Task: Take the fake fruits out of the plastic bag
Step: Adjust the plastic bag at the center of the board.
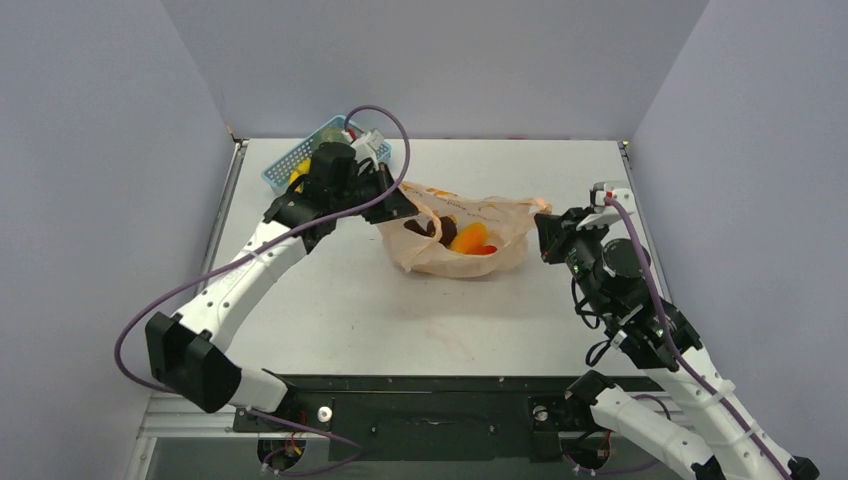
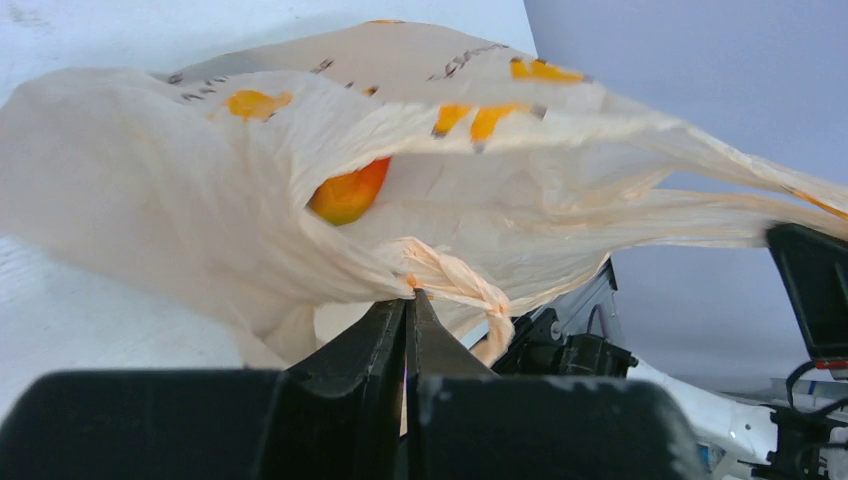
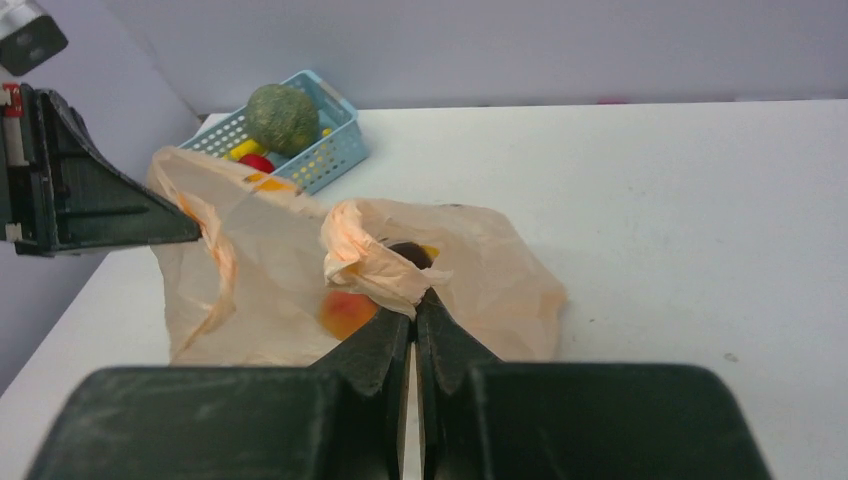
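On the white desk [image 1: 340, 310], the right tool [image 1: 543, 222] is clamped tight on one twisted loop handle of the plastic bag [image 1: 500, 218], at the bag's right end. The bag sags between the two arms at mid-desk, mouth stretched wide, with the fake fruits [image 1: 468, 238], orange, red and dark maroon, lying inside. At its left end the left tool [image 1: 408, 205] pinches the other handle, fingers closed. Beyond, a blue mesh basket [image 1: 283, 167] in the far-left corner holds a rough green ball [image 3: 280, 117].

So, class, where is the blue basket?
Top view: the blue basket sits at the table's far-left corner, partly behind the left gripper, beside the plastic bag.
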Robot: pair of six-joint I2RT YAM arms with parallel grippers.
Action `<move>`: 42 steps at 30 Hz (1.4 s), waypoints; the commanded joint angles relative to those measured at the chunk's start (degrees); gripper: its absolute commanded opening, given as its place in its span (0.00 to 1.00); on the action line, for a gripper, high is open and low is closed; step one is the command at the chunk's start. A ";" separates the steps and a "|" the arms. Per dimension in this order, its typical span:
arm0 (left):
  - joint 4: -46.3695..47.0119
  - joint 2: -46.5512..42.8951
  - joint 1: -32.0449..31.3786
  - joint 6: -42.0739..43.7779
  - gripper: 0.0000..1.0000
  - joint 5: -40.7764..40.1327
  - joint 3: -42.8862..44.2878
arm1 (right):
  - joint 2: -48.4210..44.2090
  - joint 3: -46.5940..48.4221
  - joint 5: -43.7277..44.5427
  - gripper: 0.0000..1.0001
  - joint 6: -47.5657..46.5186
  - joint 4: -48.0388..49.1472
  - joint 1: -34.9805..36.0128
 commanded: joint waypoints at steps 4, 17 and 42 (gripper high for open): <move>-14.06 -13.29 7.23 15.17 0.00 2.13 -17.22 | -1.24 -13.91 -22.62 0.00 7.79 6.14 5.88; -30.45 -23.22 12.16 21.75 0.29 -10.90 -9.94 | 2.67 -13.24 5.17 0.00 13.05 0.31 30.87; 21.27 -18.30 -30.96 7.40 0.59 -28.79 -24.83 | -1.84 -8.83 19.41 0.00 17.44 -2.70 31.07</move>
